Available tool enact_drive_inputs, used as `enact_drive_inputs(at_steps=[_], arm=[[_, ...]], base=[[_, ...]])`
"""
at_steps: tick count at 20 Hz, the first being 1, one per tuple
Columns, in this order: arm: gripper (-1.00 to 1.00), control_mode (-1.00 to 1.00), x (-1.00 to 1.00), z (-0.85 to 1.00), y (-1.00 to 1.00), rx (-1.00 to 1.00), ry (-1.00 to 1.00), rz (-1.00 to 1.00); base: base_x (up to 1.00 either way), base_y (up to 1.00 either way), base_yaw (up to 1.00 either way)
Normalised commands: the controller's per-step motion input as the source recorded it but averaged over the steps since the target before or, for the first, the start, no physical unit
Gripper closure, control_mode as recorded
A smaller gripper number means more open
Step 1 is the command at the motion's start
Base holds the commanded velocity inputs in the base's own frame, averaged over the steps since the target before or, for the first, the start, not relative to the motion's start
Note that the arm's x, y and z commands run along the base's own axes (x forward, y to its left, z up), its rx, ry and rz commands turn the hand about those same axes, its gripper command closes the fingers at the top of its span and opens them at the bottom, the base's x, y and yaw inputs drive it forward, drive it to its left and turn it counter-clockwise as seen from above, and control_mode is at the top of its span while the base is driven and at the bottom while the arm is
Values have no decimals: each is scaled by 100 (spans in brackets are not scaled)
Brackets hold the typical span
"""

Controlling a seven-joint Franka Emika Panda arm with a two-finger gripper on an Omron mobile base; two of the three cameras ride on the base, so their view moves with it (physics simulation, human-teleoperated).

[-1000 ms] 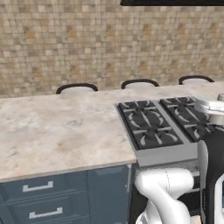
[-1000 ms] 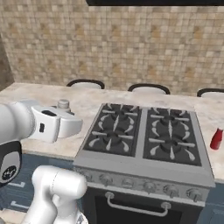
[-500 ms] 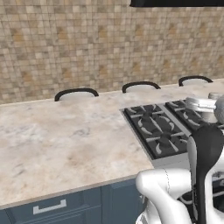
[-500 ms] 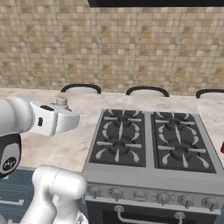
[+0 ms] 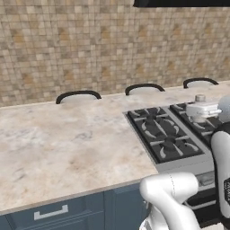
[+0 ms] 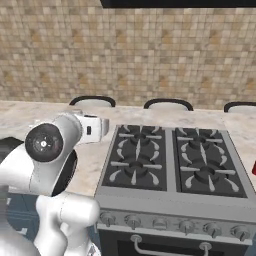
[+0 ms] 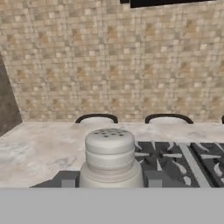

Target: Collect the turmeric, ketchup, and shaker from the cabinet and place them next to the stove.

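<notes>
Pincer [image 7: 111,186] clamped on grey shaker [image 7: 110,157], upright, perforated top, contents not visible, above counter [image 7: 39,151] beside stove [image 7: 183,159]

Pale marbled counter [image 5: 58,143] against tiled wall; black stove [image 6: 172,160] set in; red ketchup [image 6: 254,168] right of stove.

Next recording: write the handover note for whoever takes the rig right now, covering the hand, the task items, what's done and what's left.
Hand: shut on the shaker, carried upright above the counter left of the stove.
Ketchup: a red sliver at the right edge of the right base view, on the counter right of the stove, is probably it; too cropped to be sure.
Turmeric and cabinet: not located from here.
Done: shaker collected; ketchup probably placed.
Left: set the shaker down beside the stove, confirm the ketchup, then find the turmeric.
</notes>
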Motion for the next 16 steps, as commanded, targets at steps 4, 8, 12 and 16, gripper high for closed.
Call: enact_drive_inputs(at_steps=[4, 8, 12, 16], arm=[[100, -100, 44, -32, 22, 0, -2, 48], [100, -100, 42, -36, 50, -6, 0, 41], [100, -100, 43, -43, 60, -10, 0, 34], [100, -100, 65, -46, 24, -2, 7, 24]], base=[[0, 0, 0], [0, 0, 0], [0, 0, 0], [0, 0, 0]])
